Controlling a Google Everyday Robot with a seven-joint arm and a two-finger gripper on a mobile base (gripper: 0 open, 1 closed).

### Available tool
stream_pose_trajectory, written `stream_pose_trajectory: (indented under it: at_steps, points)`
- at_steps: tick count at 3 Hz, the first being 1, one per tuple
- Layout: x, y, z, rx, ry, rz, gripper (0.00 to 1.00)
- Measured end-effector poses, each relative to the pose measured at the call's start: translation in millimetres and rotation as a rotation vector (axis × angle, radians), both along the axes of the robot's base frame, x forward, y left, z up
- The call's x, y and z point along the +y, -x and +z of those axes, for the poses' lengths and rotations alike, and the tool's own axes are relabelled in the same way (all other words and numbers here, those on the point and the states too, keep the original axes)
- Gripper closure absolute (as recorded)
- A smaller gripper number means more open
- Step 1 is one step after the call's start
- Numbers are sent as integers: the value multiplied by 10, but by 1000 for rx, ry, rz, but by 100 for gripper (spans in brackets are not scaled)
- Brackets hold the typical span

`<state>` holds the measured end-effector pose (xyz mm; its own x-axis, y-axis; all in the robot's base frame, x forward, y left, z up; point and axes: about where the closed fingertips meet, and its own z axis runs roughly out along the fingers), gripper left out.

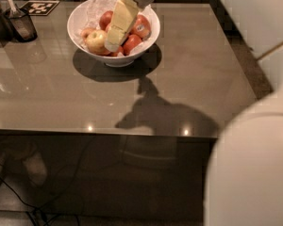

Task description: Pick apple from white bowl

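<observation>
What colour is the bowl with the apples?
The bowl is glossy white in the camera view; the gripper hangs over its apples.

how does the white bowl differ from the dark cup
The wide glossy white bowl holds red apples on paper; the small dark cup holds a utensil. The bowl is far wider than the cup. The hand hangs over the bowl, not the cup. Both stand on the grey table.

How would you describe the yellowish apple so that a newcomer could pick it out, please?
On the grey table, find the white bowl near the far edge, where the claw hangs above. The apple lies beside the claw, toward the dark cup; it is yellow, its neighbours red.
</observation>
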<state>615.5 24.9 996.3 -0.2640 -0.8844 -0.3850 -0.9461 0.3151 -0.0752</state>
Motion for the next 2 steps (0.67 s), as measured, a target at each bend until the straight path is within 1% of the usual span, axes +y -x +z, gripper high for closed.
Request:
stream_pose_trajectory:
  at_steps: [1,2]
  points:
    - [381,-252,-122,36,-13,9,0]
    - [646,-506,-192,47,-39,-8,0]
